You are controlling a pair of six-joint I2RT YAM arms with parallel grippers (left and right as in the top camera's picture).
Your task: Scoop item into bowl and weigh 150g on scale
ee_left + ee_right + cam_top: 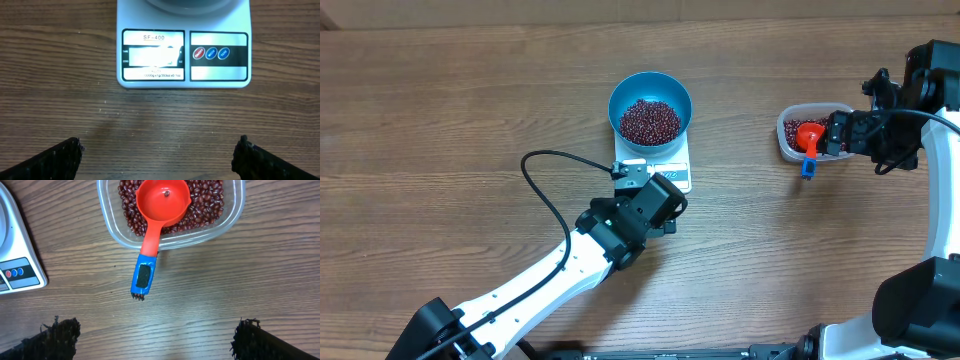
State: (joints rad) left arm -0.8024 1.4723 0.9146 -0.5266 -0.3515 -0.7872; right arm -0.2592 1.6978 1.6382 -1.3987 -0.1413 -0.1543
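Note:
The blue bowl [650, 92] stands on the white scale [672, 172] and holds a heap of dark red beans [650, 121]. My left gripper [642, 186] hovers open just in front of the scale, its fingers wide apart over bare wood. In the left wrist view the scale [183, 55] fills the top, its display washed out, and the left gripper [160, 156] holds nothing. More beans [205, 200] lie in a clear tub [165, 241]. An orange-red scoop [162, 197] rests in it, its blue handle end [142, 275] hanging out. My right gripper [156, 335] is open and empty, short of that handle.
The clear tub [785, 140] sits at the right of the table, with the right gripper [838, 133] beside it and the scoop [810, 133] inside. A black cable [545, 190] loops from the left arm over the wood. A corner of the scale [15, 272] shows at the left of the right wrist view.

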